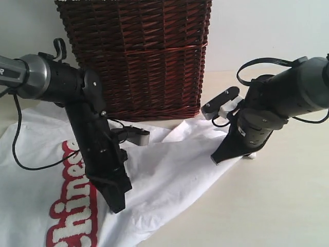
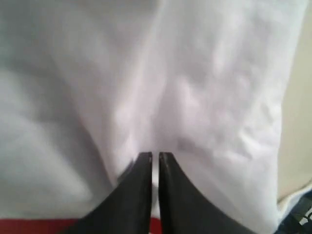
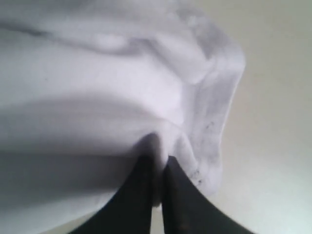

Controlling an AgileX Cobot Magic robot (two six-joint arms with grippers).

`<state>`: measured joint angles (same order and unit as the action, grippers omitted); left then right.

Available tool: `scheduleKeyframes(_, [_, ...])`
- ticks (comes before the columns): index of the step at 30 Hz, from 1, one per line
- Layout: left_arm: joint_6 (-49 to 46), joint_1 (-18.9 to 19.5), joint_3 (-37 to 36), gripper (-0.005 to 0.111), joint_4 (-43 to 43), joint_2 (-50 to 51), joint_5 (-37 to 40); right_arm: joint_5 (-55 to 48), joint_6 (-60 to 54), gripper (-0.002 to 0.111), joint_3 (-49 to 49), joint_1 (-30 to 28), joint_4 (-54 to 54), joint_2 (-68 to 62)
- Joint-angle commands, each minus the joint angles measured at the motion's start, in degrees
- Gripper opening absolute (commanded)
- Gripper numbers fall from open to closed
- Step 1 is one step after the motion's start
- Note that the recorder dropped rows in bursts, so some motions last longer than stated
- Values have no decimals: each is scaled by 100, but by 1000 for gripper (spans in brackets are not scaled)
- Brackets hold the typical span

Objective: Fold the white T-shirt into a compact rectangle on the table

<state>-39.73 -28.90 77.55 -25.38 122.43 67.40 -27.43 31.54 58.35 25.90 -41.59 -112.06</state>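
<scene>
Across the left of the broad, matte cream-beige table (image 1: 272, 206) lies the soft white T-shirt (image 1: 169, 164) with red-outlined lettering, loosely spread and cut off by the view at left and bottom. Its right edge slants up to a corner, where the black right gripper (image 3: 158, 163) is closing its fingers on bunched hem. The black left gripper (image 2: 155, 157) presses mid-cloth, fingers together; whether fabric is caught between them is unclear. Bare table lies open to the right. A dark red-brown wicker basket (image 1: 139, 56) stands just behind the shirt's far edge.
</scene>
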Motion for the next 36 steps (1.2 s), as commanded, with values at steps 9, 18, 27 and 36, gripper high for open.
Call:
scheduleKeyframes(9, [-1228, -653, -8, 12, -1210, -1327, 257, -1538, -2909, 0, 253, 9, 2926, 1440])
scheduleKeyframes(18, [-1228, -1886, -8, 21, -1189, -1383, 257, -2827, -4944, 0, 1166, 9, 5259, 2066])
scheduleKeyframes(27, [-977, -2477, -8, 21, -613, -1702, 125, -3110, -3756, 0, 1996, 9, 3953, 1483])
scheduleKeyframes(36, [-1107, -2517, -1045, 21, -382, -1574, -2601, -3071, -3735, 0, 2088, 9, 4109, 1499])
